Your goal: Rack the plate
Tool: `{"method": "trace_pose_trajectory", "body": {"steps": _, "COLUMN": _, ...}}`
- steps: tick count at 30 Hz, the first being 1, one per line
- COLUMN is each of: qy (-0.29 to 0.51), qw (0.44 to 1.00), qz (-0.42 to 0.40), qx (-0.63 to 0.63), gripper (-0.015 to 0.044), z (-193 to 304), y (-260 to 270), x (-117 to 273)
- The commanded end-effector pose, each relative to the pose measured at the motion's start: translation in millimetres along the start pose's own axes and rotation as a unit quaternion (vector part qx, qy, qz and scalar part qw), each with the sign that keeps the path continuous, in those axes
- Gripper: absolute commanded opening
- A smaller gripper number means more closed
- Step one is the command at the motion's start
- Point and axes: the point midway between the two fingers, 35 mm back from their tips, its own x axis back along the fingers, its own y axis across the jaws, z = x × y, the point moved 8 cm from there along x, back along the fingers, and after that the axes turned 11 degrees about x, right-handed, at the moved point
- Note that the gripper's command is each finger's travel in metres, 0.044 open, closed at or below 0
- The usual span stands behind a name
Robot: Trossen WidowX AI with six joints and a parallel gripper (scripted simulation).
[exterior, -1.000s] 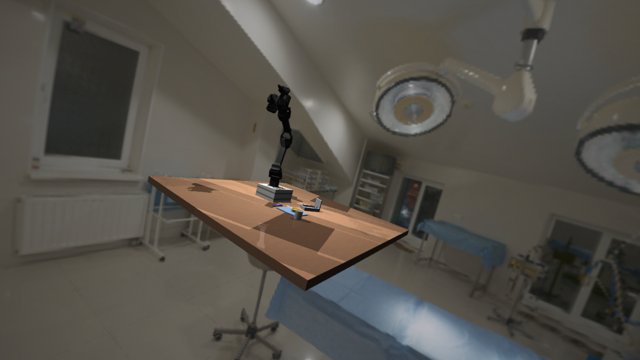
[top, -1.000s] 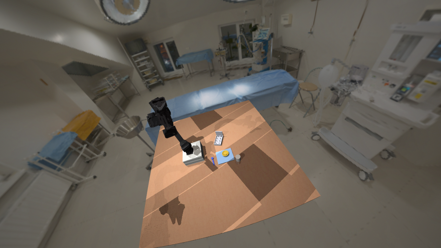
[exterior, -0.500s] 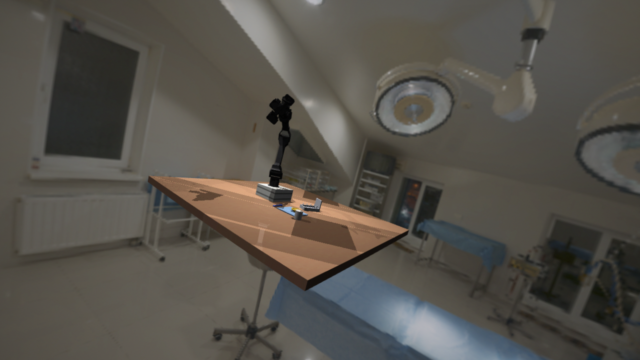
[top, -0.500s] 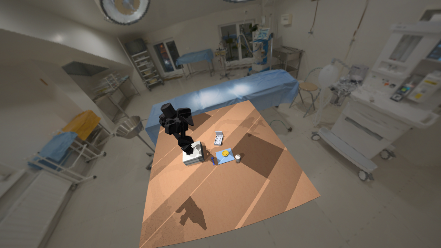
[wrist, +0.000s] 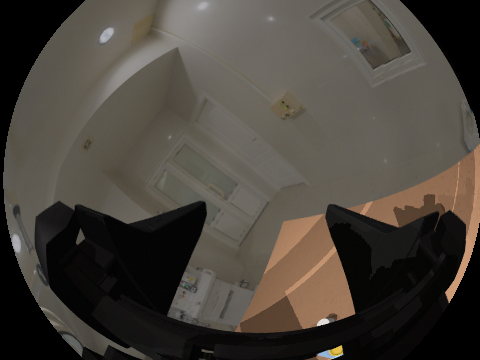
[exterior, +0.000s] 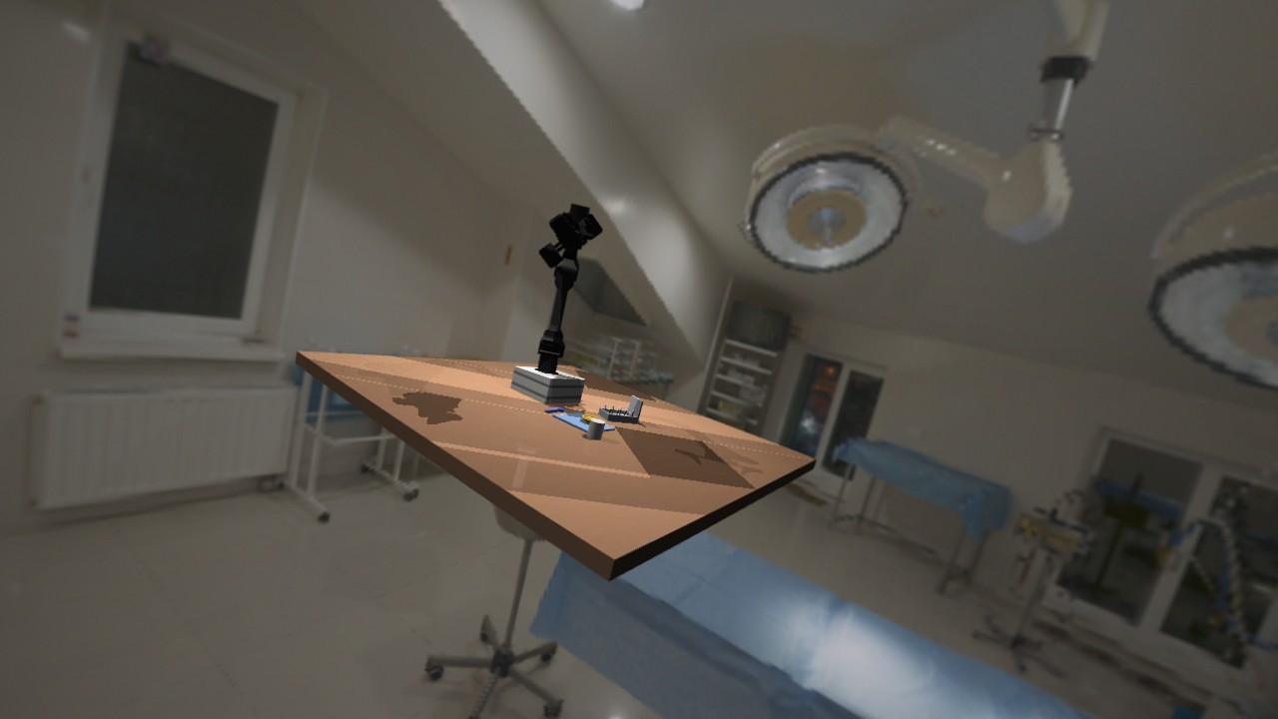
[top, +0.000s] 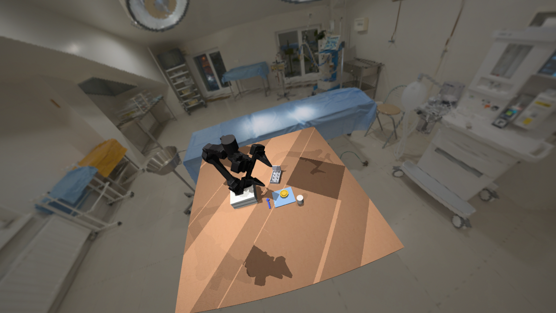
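Top view: high over the bench [top: 303, 233] [exterior: 607, 509] [wrist: 310, 260], folds as an arm [top: 221, 171] [exterior: 558, 308], with fingers [top: 262, 157] [exterior: 579, 225] spread, gripping nothing. Seems at the approach step, short of the blue mat [top: 287, 200] [exterior: 569, 419] [wrist: 327, 354] and dish rack [top: 276, 168] [exterior: 635, 409]. Needs descending next to grasp the plate [top: 284, 193] [exterior: 588, 417] [wrist: 336, 350], flat on the mat.
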Motion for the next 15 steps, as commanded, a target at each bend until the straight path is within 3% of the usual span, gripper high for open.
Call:
{"method": "trace_pose_trajectory", "body": {"steps": 1, "qy": 0.043, "qw": 0.998, "qz": 0.009, "qx": 0.036, "gripper": 0.04, "z": 20.5, "y": 0.4, "x": -11.6}}
{"method": "trace_pose_trajectory", "body": {"steps": 15, "qy": 0.195, "qw": 0.963, "qz": 0.022, "qx": 0.184, "gripper": 0.04, "z": 89.9, "y": 2.6, "x": -35.7}}
